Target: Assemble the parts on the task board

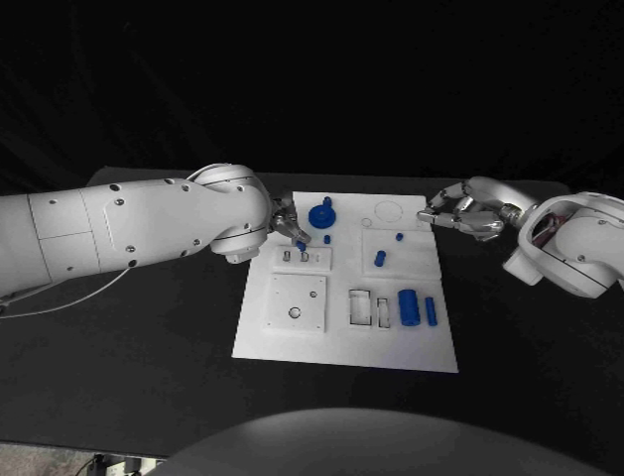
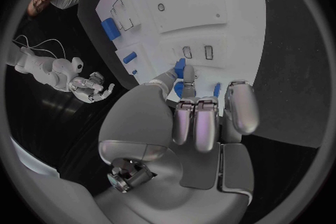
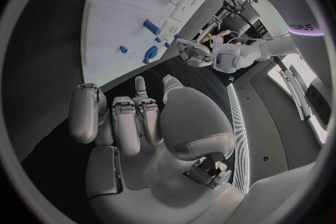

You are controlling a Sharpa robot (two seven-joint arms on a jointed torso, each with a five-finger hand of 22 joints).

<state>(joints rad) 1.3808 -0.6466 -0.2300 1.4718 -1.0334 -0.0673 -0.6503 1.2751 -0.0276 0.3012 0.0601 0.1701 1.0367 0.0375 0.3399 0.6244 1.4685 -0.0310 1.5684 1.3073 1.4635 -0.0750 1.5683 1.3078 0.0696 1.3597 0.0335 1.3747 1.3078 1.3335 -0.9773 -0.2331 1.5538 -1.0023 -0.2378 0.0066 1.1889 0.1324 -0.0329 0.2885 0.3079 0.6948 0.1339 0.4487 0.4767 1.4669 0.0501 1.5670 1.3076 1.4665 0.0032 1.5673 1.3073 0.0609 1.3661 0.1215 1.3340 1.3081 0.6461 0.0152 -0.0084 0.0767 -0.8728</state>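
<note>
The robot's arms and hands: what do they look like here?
Both arms are smooth white shells with rounded joint housings and small dark screw dots. The left arm has a thin pale cable trailing below it; the right arm shows reddish wires at a gap near the wrist. The left hand and right hand are silver, with rounded, segmented metal fingers.

Head looks down; wrist cameras share the task board (image 1: 343, 342).

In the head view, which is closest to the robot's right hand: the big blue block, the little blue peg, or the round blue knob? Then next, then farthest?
From the right hand:
1. Little blue peg, far side, nearest.
2. Big blue block, near edge of the task board.
3. Round blue knob, beside the left hand; close to call with the block.
</note>
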